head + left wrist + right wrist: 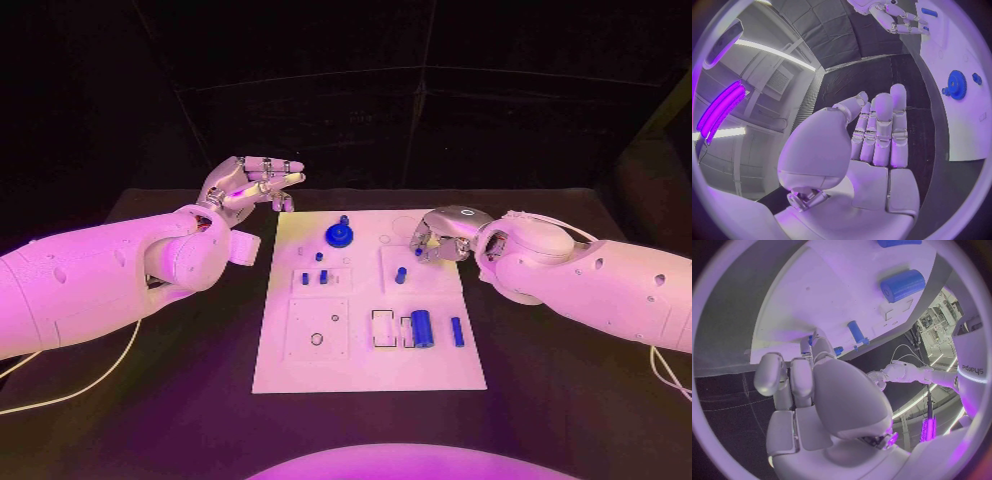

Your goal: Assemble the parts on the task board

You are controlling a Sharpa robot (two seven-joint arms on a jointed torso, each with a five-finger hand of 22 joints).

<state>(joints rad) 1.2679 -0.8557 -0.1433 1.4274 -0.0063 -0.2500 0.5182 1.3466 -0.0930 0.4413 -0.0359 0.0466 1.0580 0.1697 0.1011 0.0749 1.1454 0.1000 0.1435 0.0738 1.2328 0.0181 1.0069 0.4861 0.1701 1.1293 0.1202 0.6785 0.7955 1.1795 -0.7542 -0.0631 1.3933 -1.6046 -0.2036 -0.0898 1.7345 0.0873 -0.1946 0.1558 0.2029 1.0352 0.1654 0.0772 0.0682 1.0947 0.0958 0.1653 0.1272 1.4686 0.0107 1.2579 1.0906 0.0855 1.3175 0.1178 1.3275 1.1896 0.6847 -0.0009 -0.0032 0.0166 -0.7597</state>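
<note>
- The task board [369, 372] is laid flat in the middle of the black table [577, 400], so that its recesses face up for both hands.
- The left hand [248, 186] is held raised just beyond the board's far left corner, empty, its fingers loosely bent and apart; it is judged to be parked clear of the work.
- The right hand [441, 234] is lowered over the board's far right part, fingers curled down. Whether a part is pinched there cannot be told, as the fingertips are hidden.
- A short blue peg [402, 272] stands on the board just on the near side of that hand, probably the piece being worked.
- A blue gear [339, 236] stands near the board's far edge, between the two hands and nearer the left.
- A blue cylinder [421, 327] lies towards the board's near right, beside an open rectangular slot [382, 328], well apart from the right hand; a slim blue bar [457, 331] lies at its other side.
</note>
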